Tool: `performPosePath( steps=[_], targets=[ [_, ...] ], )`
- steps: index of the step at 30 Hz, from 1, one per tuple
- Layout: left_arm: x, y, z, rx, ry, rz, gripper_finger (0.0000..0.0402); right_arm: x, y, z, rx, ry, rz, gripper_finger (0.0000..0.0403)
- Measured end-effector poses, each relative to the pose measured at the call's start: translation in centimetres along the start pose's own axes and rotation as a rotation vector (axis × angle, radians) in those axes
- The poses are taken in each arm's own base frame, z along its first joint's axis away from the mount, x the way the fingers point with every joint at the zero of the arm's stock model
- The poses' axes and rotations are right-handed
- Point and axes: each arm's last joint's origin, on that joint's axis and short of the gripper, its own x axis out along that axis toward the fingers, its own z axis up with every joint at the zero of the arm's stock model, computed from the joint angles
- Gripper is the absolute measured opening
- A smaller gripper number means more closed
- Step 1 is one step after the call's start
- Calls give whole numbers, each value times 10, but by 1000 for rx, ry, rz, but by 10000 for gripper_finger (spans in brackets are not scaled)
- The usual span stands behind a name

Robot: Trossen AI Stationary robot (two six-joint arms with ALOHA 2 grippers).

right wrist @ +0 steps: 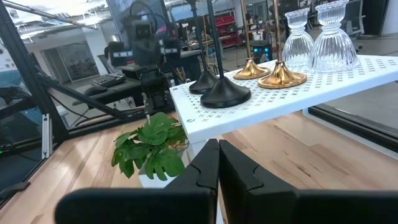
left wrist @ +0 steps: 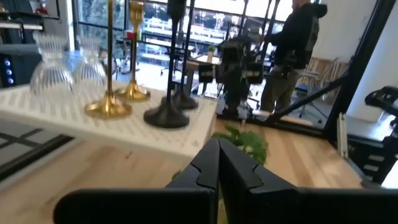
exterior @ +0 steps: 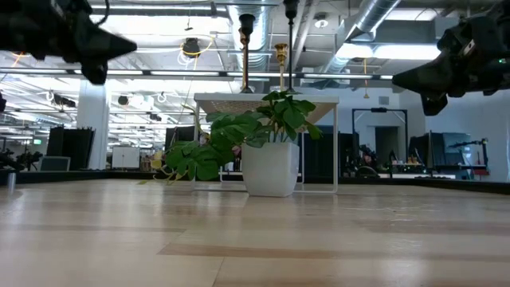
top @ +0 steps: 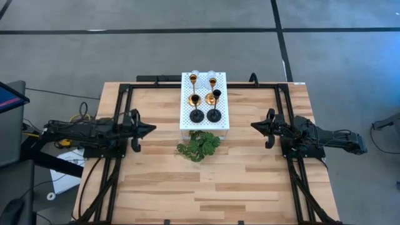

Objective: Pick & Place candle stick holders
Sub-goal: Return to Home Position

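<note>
Six candle stick holders stand by their bases on a white perforated stand (top: 204, 119) at the table's far middle: two black (top: 197, 115) (top: 214, 114), two gold (top: 194, 79) (top: 211, 98), two clear glass (right wrist: 295, 34) (right wrist: 333, 40). My left gripper (top: 152, 130) is shut and empty, left of the stand. My right gripper (top: 254, 125) is shut and empty, right of it. The wrist views show the shut fingers (left wrist: 217, 165) (right wrist: 217, 163) aimed toward the stand.
A green leafy sprig (top: 199, 145) in a white pot (exterior: 269, 169) sits just in front of the stand, between the grippers. Black frame rails (top: 122, 125) (top: 287, 125) run along both table sides. Bare wood lies nearer the front edge. A person (left wrist: 298, 50) stands beyond the table.
</note>
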Motion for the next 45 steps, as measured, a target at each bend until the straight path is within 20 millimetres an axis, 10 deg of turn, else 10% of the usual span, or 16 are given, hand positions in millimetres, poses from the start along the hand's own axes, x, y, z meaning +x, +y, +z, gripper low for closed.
performPosePath(
  steps=[12,45],
  targets=[
    [6,2,-42,-32,34,-21,5,0,0,0,-10,0,0,0],
    [7,3,-42,-61,31,9,5,0,0,0,-8,0,0,0]
  ],
)
